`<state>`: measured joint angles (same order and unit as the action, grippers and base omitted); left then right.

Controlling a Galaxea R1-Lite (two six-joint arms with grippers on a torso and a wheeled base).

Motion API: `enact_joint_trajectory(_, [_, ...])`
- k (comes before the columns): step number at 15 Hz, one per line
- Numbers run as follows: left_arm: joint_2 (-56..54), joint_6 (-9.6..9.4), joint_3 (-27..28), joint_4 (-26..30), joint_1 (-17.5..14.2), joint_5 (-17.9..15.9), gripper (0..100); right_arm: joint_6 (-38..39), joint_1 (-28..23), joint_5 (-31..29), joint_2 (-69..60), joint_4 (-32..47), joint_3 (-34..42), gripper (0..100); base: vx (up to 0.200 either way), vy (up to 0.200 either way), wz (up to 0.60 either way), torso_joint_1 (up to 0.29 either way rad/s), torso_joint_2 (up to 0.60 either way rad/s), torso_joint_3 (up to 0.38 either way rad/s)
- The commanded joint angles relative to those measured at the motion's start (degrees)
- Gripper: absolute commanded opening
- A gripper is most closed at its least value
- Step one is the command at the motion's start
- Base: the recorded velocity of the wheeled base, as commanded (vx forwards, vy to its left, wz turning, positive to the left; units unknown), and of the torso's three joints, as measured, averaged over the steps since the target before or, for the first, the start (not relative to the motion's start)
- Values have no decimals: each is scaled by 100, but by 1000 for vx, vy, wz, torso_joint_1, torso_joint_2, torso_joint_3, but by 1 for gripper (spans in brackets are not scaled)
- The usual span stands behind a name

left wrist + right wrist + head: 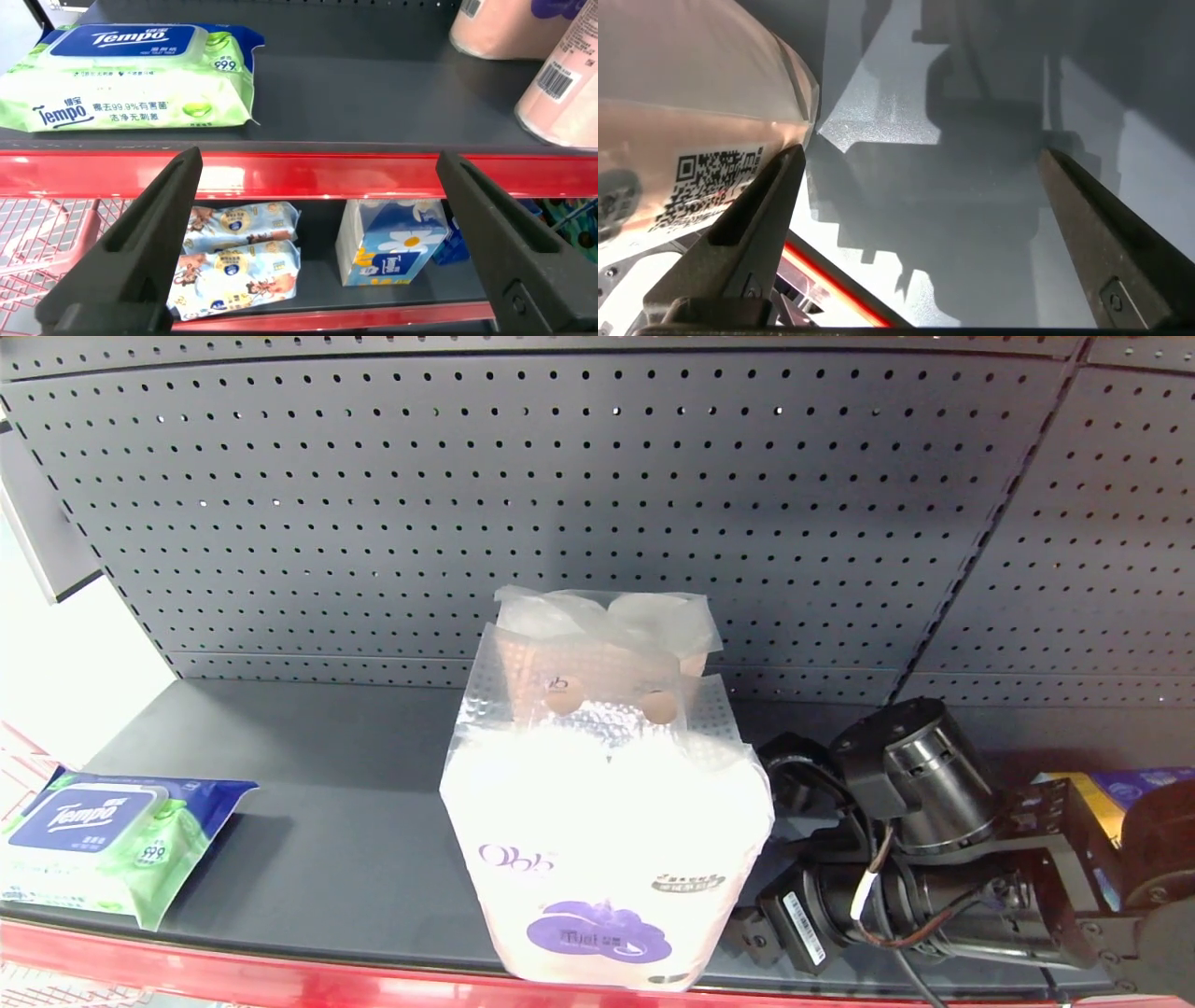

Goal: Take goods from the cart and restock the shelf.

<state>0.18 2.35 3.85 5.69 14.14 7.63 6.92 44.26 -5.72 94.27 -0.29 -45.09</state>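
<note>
Standing toilet paper pack [605, 821] at the front of the shelf [355, 775], with both grippers open-jawed.

The pack is upright on the dark shelf, its base at the red front edge [93, 173] and the pegboard back wall [560, 504] well behind it. The right gripper [920, 159] sits just beside the pack's right side, jaws spread wide over bare shelf; one finger [757, 224] lies close against the wrapper, though contact is unclear. Well apart to the left on the same shelf, a wet wipes pack [103, 845] lies flat. The left gripper [318, 157] hangs in front of the red edge, jaws spread and gripping nothing. Past it, on the lower shelf, two small wipe packs [238, 271] lie beside a blue tissue box [388, 243].
</note>
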Motion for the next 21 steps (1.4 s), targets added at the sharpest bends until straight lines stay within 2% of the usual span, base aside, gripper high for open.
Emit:
enact_joint_trajectory(1, [8, 2, 1, 2, 1, 2, 100, 46, 3, 0, 4, 3, 9, 100, 0, 0, 0, 0, 0, 0])
enact_joint_trajectory(6, [8, 2, 1, 2, 1, -16, 100, 81, -164, -184, -339, 3, 264, 100, 0, 0, 0, 0, 0, 0])
enact_joint_trajectory(8, [8, 2, 1, 2, 1, -25, 100, 72, -427, -439, -779, -41, 484, 100, 0, 0, 0, 0, 0, 0])
enact_joint_trajectory(11, [17, -121, 1, 2, 1, -78, 100, -86, -884, -641, -1833, -50, 554, 100, 0, 0, 0, 0, 0, 0])
enact_joint_trajectory(13, [17, -112, 1, 2, 1, -113, 100, -358, -1289, -914, -2791, -67, 748, 100, 0, 0, 0, 0, 0, 0])
enact_joint_trajectory(14, [17, -112, 1, 2, 1, -113, 100, -367, -1315, -922, -2835, -67, 756, 100, 0, 0, 0, 0, 0, 0])
enact_joint_trajectory(16, [17, -103, 10, 2, 1, -262, 100, -1158, -2713, -1160, -4672, 258, 976, 100, 0, 0, 0, 0, 0, 0])
enact_joint_trajectory(19, [17, -86, 10, 11, 1, -341, 100, -1237, -4382, -1133, -5973, 1752, 844, 100, 0, 0, 0, 0, 0, 0])
enact_joint_trajectory(21, [17, -77, 10, 2, 10, -359, 100, -1273, -4760, -1063, -6650, 2165, 1169, 100, 0, 0, 0, 0, 0, 0])
